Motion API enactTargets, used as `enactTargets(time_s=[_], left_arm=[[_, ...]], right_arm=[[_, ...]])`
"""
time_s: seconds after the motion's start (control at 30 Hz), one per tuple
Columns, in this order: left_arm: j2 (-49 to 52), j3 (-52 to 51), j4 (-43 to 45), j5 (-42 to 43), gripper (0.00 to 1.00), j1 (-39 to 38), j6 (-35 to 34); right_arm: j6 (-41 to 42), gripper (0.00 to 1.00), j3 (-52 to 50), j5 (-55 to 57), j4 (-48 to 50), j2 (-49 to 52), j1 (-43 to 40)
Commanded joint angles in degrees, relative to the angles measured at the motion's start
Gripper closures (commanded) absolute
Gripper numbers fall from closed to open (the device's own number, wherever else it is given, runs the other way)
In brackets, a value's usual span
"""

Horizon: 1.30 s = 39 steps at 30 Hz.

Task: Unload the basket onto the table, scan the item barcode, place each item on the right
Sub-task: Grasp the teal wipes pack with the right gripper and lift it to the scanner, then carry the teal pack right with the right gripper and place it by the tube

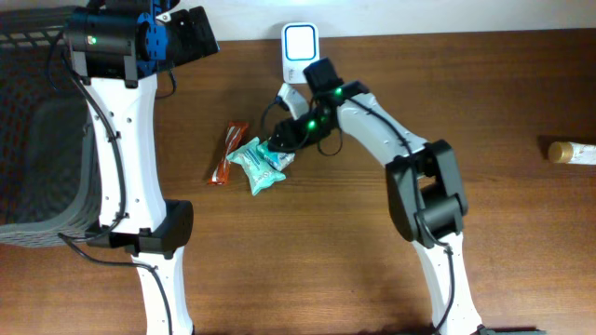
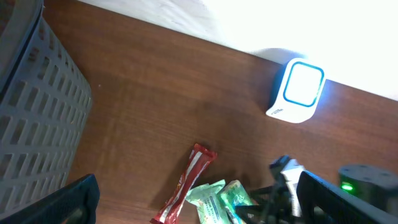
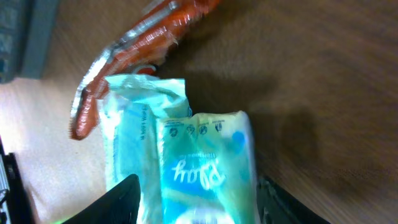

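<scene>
Two teal snack packets (image 1: 259, 166) lie overlapped at the table's middle, with a red bar wrapper (image 1: 228, 154) just left of them. The white scanner (image 1: 300, 44) with a blue-lit window stands at the back edge. My right gripper (image 1: 279, 144) is down over the packets. In the right wrist view its fingers straddle the upper packet (image 3: 205, 168), open, with a small gap on the left side. The other packet (image 3: 127, 137) and the red wrapper (image 3: 137, 37) lie beyond. My left gripper (image 2: 199, 208) hangs wide open, high above the table, holding nothing and looking at the scanner (image 2: 298, 90) and the packets (image 2: 217, 199).
A dark grey slatted basket (image 1: 37, 140) fills the left edge, also in the left wrist view (image 2: 37, 112). A small tan-capped bottle (image 1: 570, 152) lies at the far right. The left arm's base (image 1: 154, 233) stands near the front left.
</scene>
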Motion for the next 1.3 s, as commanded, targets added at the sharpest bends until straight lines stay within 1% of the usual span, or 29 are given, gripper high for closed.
enactTargets(time_s=[0.0, 0.1, 0.17, 0.2, 0.27, 0.3, 0.43, 0.57, 0.63, 0.67, 0.73, 0.77, 0.8, 0.83, 0.93, 1.03, 1.1, 1.13, 1.17, 1.23, 1.27], left_arm=[[0.2, 0.1, 0.0, -0.4, 0.01, 0.1, 0.7], [0.2, 0.1, 0.0, -0.4, 0.01, 0.1, 0.7], [0.2, 0.1, 0.0, -0.4, 0.01, 0.1, 0.7], [0.2, 0.1, 0.0, -0.4, 0.01, 0.1, 0.7], [0.2, 0.1, 0.0, -0.4, 0.01, 0.1, 0.7], [0.2, 0.1, 0.0, -0.4, 0.01, 0.1, 0.7], [0.2, 0.1, 0.0, -0.4, 0.01, 0.1, 0.7], [0.2, 0.1, 0.0, -0.4, 0.01, 0.1, 0.7], [0.2, 0.1, 0.0, -0.4, 0.01, 0.1, 0.7], [0.2, 0.1, 0.0, -0.4, 0.01, 0.1, 0.7], [0.2, 0.1, 0.0, -0.4, 0.01, 0.1, 0.7], [0.2, 0.1, 0.0, -0.4, 0.01, 0.1, 0.7], [0.2, 0.1, 0.0, -0.4, 0.01, 0.1, 0.7], [0.2, 0.1, 0.0, -0.4, 0.01, 0.1, 0.7], [0.2, 0.1, 0.0, -0.4, 0.01, 0.1, 0.7], [0.2, 0.1, 0.0, -0.4, 0.01, 0.1, 0.7], [0.2, 0.1, 0.0, -0.4, 0.01, 0.1, 0.7], [0.2, 0.1, 0.0, -0.4, 0.01, 0.1, 0.7], [0.2, 0.1, 0.0, -0.4, 0.01, 0.1, 0.7], [0.2, 0.1, 0.0, -0.4, 0.01, 0.1, 0.7], [0.2, 0.1, 0.0, -0.4, 0.01, 0.1, 0.7]], right_arm=[[2.1, 0.48, -0.7, 0.0, 0.6, 2.4, 0.2], [2.0, 0.57, -0.7, 0.0, 0.5, 3.0, 0.2], [2.3, 0.76, -0.7, -0.1, 0.4, 3.0, 0.2], [2.3, 0.79, -0.7, -0.1, 0.4, 3.0, 0.2], [2.3, 0.92, -0.6, -0.1, 0.3, 2.8, -0.1], [2.3, 0.96, -0.2, -0.1, 0.1, 2.4, -0.6], [2.3, 0.96, 5.6, 0.4, -4.9, 2.1, -2.9], [2.2, 0.96, 13.2, 13.6, -13.9, 2.1, -3.5], [2.3, 0.96, 16.5, 18.4, -15.5, 2.1, -3.2], [2.3, 0.96, 20.4, 22.8, -15.8, 2.1, -3.2], [2.3, 0.96, 25.6, 32.8, -12.9, 2.1, -3.2], [2.2, 0.96, 27.5, 47.7, -6.5, 2.1, -3.1], [1.7, 0.96, 27.4, 53.9, -2.8, 2.2, -2.9], [-1.4, 0.96, 26.6, 57.5, 1.1, 2.2, -2.7], [-10.4, 0.96, 23.7, 58.5, 11.0, 2.8, -2.0], [-15.4, 0.96, 21.2, 58.2, 17.2, 4.8, -1.3], [-25.1, 0.96, 21.1, 58.4, 18.9, 6.7, 0.1], [-28.0, 0.96, 21.1, 58.7, 19.5, 6.9, 0.9], [-29.2, 0.96, 21.1, 60.2, 21.4, 7.0, 1.8], [-28.9, 0.96, 21.1, 69.3, 28.4, 7.0, 3.7], [-28.9, 0.96, 21.2, 71.2, 29.9, 7.0, 4.0]])
